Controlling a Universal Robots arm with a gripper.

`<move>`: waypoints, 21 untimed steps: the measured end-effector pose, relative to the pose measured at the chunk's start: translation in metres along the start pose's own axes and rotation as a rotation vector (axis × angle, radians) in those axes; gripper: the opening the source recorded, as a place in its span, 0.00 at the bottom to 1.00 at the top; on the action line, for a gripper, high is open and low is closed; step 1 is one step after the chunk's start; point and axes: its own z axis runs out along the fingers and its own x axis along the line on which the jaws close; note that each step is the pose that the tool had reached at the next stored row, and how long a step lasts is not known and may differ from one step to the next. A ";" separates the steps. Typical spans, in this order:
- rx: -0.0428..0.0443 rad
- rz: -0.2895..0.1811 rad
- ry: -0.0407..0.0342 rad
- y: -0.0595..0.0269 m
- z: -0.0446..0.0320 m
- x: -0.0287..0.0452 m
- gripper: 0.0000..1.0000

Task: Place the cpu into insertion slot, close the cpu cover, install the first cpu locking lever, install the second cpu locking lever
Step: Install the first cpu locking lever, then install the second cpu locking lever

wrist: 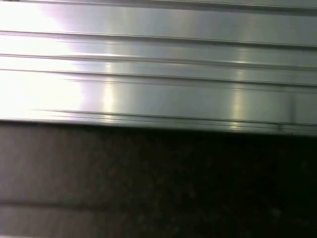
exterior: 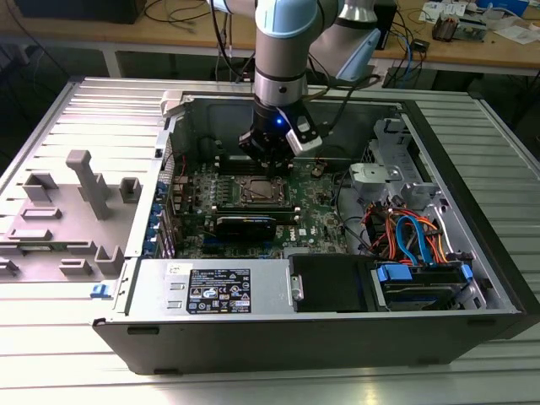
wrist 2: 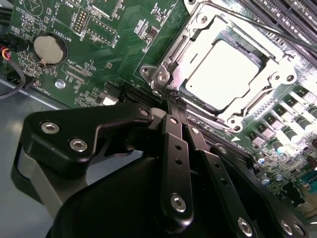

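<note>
Inside the open computer case (exterior: 472,278), the gripper (exterior: 268,160) hangs low over the green motherboard (exterior: 321,221), at the back edge of the insertion slot (exterior: 257,191). In the second wrist view the black fingers (wrist 2: 174,124) come together into a narrow point at the corner of the slot's metal frame, pressed closed with no gap between them, and they seem to pinch nothing; whether the tips touch the thin lever wire there I cannot tell.

The cpu (wrist 2: 223,74) already lies flat in the insertion slot, its pale metal top glaring under the light. The cpu cover (wrist 2: 270,82) is down over it, framing the chip through its square window. A thin wire lever (wrist 2: 262,25) runs along the far side of the frame, from the corner out toward the long memory slots (wrist 2: 297,15).

The relation that matters is this: the slot lies just ahead of the fingertips, along the line in which they point, and the frame's corner (wrist 2: 161,77) with its screw is the closest part. The lever wire's long axis runs along the frame's edge, crosswise to the fingers.

As for writing, a black label (exterior: 218,291) sits on the grey power supply box (exterior: 211,287) at the front of the case, but its print is too small to read. Small white lettering is scattered on the board near the round coin battery (wrist 2: 49,48); it is not worth spelling out. Outside the case, at the exterior view's left, a grey plastic tray (exterior: 67,219) rests on the ribbed metal table (exterior: 506,126).
</note>
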 end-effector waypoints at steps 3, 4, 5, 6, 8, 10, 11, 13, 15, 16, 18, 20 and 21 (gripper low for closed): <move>0.0013 0.000 0.0001 -0.0011 0.0000 0.0002 0.11; 0.0015 0.000 0.0001 -0.0011 0.0000 0.0001 0.11; 0.0017 0.000 0.0001 -0.0012 -0.0001 0.0002 0.11; 0.0024 0.000 0.0001 -0.0012 0.0000 0.0001 0.11; 0.0034 0.000 0.0002 -0.0012 0.0000 0.0001 0.11; 0.0037 0.000 0.0002 -0.0012 0.0000 0.0001 0.11; 0.0038 0.000 0.0002 -0.0012 0.0000 0.0001 0.11; 0.0040 0.000 0.0002 -0.0012 0.0000 0.0001 0.11; 0.0042 0.000 0.0002 -0.0012 0.0000 0.0001 0.11; 0.0042 0.000 0.0002 -0.0012 0.0000 0.0001 0.11; 0.0041 0.000 0.0001 -0.0016 0.0000 0.0002 0.11; 0.0042 0.000 0.0002 -0.0038 -0.0001 0.0003 0.11; 0.0041 0.000 0.0002 -0.0048 -0.0002 0.0003 0.11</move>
